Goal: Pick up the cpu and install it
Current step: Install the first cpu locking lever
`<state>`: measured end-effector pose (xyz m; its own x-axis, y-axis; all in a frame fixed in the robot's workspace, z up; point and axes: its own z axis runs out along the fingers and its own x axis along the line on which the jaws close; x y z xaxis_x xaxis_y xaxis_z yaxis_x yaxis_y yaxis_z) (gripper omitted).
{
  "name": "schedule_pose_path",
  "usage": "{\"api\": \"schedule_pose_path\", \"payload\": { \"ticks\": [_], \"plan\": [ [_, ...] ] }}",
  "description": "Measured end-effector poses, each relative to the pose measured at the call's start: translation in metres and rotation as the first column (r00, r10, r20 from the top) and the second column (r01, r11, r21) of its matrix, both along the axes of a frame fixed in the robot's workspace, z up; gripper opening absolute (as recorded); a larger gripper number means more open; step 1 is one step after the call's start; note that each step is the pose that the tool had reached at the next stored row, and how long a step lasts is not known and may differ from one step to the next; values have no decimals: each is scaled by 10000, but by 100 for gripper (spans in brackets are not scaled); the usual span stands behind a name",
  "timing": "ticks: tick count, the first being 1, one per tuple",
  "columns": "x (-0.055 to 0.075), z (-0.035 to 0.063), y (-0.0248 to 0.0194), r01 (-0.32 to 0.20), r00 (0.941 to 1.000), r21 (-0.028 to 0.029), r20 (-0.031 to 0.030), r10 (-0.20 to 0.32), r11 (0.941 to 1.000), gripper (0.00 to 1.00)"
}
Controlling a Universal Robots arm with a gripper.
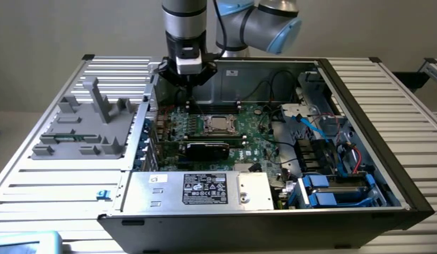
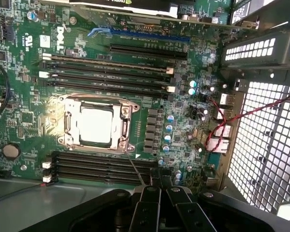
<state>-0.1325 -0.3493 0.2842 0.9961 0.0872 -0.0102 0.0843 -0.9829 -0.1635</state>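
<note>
Jaws closed above motherboard (image 2: pixel 34 72), cpu (image 2: pixel 95 124) seated in socket (image 2: pixel 69 126)

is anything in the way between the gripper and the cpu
Nothing visible does. The cpu lies in the metal-framed socket, its top uncovered; between it and the shut gripper only flat memory slots lie on the board.

The computer case (image 1: pixel 366 124) is open on top, so the way down to the cpu (image 1: pixel 218 123) is free. The graphics card (image 1: pixel 207 148) stands up apart from it, beyond the other bank of memory slots. The power supply (image 1: pixel 197 189), drive cage (image 1: pixel 338 188) and blue cables (image 1: pixel 310 124) fill the other sides. The gripper (image 1: pixel 188 90), fingers pressed together, hangs over the board near the far wall.
</note>
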Motion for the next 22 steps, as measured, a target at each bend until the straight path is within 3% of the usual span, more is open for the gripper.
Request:
{"api": "schedule_pose_path", "payload": {
  "ticks": [6, 12, 17, 22],
  "plan": [
    [-19, -47, 12, 89, 10000, 192, -20, -89, 9998, 11],
    [-30, -121, 29, 160, 9999, 242, -42, -159, 9996, 11],
    [-50, -152, 46, 190, 9998, 404, -91, -186, 9990, 11],
    [-50, -208, 72, 243, 9997, 435, -111, -238, 9988, 11]
  ]
}}
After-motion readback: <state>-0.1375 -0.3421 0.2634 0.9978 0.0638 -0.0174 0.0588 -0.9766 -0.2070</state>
